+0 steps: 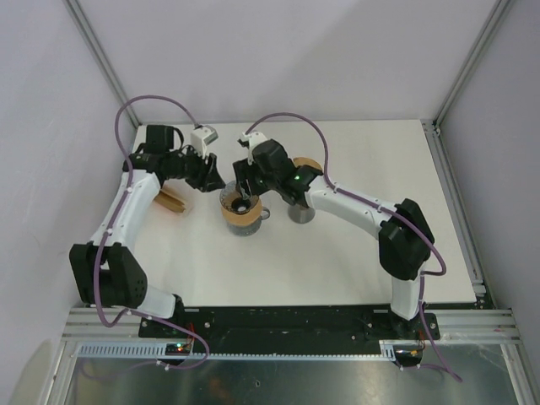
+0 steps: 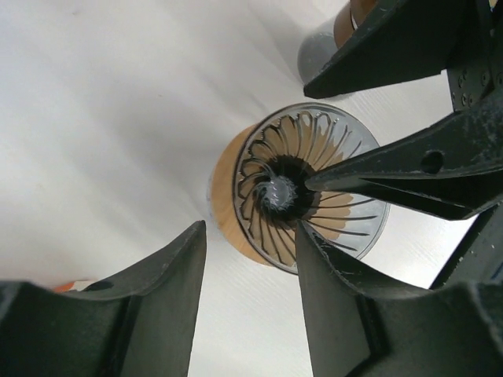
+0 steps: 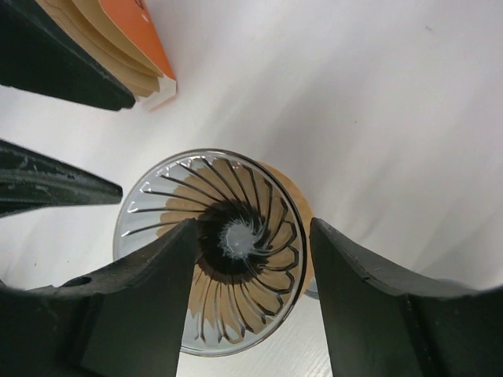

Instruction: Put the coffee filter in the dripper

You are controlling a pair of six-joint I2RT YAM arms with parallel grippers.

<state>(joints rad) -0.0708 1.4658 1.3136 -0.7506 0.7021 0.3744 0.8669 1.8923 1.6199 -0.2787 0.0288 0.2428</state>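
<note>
The glass dripper (image 1: 240, 207) with dark spiral ribs stands on a round wooden collar at the table's middle, and I see no filter inside it. It also shows in the left wrist view (image 2: 310, 188) and the right wrist view (image 3: 212, 251). A stack of brown paper coffee filters (image 1: 173, 200) in an orange-edged pack lies to its left, and also shows in the right wrist view (image 3: 118, 43). My left gripper (image 1: 211, 181) (image 2: 250, 232) is open and empty beside the dripper's left rim. My right gripper (image 1: 245, 196) (image 3: 253, 228) is open and empty just above the dripper's mouth.
A grey cup (image 1: 301, 213) stands just right of the dripper, with a brown round item (image 1: 308, 164) behind it; the cup also shows in the left wrist view (image 2: 322, 51). The two grippers' fingers are close together over the dripper. White walls enclose the table.
</note>
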